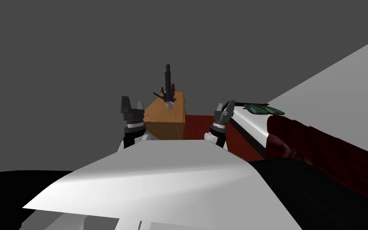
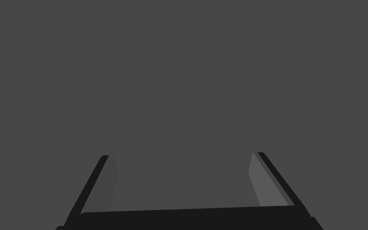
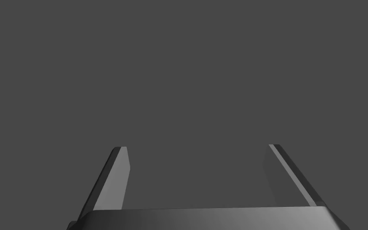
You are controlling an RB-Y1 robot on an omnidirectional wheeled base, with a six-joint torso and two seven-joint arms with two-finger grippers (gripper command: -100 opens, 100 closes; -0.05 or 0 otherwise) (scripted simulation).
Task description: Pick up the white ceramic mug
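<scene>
Mug (image 1: 169,104), white, stands mid-frame in the head view on a wooden cabinet (image 1: 159,115), apart from the left gripper (image 1: 132,103) and right gripper (image 1: 225,105) flanking it lower down, while the wrist views show both pairs of fingers spread, grasping nothing, against a grey surface (image 2: 179,80).

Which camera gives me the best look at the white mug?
The head view: the mug stands small on the wooden cabinet, ahead between the arms. The wrist views face a flat dark grey surface past the open left claw and right claw.
</scene>
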